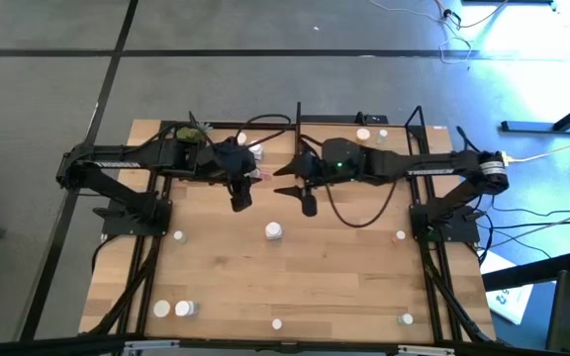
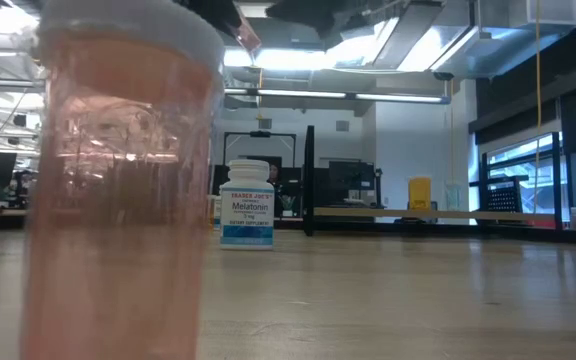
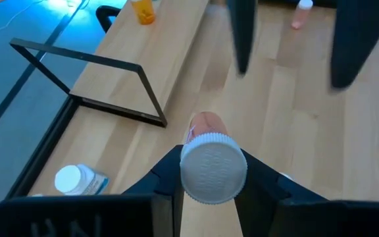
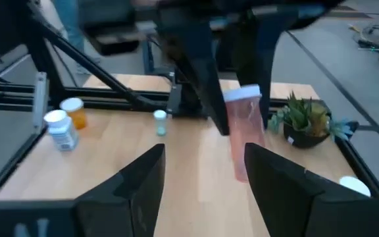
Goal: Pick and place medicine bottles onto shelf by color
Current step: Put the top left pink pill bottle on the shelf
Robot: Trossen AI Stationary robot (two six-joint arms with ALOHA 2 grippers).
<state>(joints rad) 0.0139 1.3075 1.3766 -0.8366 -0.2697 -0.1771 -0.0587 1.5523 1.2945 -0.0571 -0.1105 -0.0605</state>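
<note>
Left wrist view: left end effector (image 3: 212, 181) clamped on a pink bottle (image 3: 206, 125) with a white ribbed cap (image 3: 213, 172); fingers (image 3: 170, 174) press both sides just below the cap. Bottle is above bare bench (image 3: 295, 125), not on the shelf. This view shows the shelf board (image 3: 150, 52) with its black frame (image 3: 110, 85), an orange bottle (image 3: 143, 12) standing on it, and a white bottle with blue label (image 3: 77, 181) standing near the bench edge.

Right wrist view: the same pink bottle (image 4: 245, 128) seen from the side, upright, hanging from the left arm's dark fingers (image 4: 202, 72). Right end effector (image 4: 202, 178) has its fingers apart with nothing between them; the pink bottle is ahead of it, near but not touching. Also here: a small potted plant (image 4: 308, 118) just beside the bottle, plus a white bottle (image 4: 61, 128) and an orange one (image 4: 76, 110) standing together at the far side.

High view: both arms reach inward toward bench centre, left end effector (image 1: 240, 193) and right end effector (image 1: 300, 193) close together. A white bottle (image 1: 273, 231) stands alone nearer the front; others are scattered along the front edge, colours too small to tell.

Low view: a pink bottle (image 2: 118, 190) fills the foreground, probably standing close to the lens. A labelled white bottle (image 2: 247, 205) stands farther back.
</note>
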